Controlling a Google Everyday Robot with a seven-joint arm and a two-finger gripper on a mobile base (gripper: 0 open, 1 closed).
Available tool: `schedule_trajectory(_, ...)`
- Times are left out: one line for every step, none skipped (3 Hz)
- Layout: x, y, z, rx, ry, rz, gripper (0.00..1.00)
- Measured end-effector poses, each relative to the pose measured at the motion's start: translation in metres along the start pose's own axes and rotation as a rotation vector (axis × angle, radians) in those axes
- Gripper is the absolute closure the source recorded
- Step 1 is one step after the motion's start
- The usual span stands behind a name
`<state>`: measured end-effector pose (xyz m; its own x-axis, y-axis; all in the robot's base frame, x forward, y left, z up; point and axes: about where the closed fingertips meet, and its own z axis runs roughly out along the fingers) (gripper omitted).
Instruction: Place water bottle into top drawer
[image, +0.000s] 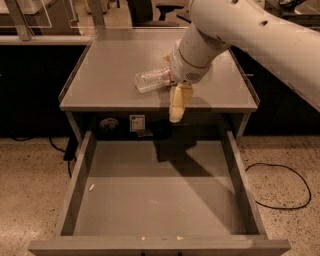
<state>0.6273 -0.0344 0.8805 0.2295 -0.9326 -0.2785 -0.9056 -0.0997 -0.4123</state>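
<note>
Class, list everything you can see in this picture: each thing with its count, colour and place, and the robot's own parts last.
water bottle: one, clear, lying on its side on the cabinet top
cabinet top: one, grey, behind and above the drawer
top drawer: one, grey, pulled open at the front
cable: one, black, looped on the floor at right
arm: one, white, reaching over the cabinet top from the right
gripper: one, yellowish, hanging at the cabinet's front edge, just right of the bottle
</note>
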Motion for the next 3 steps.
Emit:
schedule_trajectory(-0.002, 0.000, 0.003, -0.004, -0.012, -0.013, 0.00)
schedule_trajectory(-0.001, -0.001, 0.008, 0.002, -0.022, -0.021, 0.00)
schedule_trajectory(0.011, -0.003, 0.022, 0.017, -0.025, -0.022, 0.00)
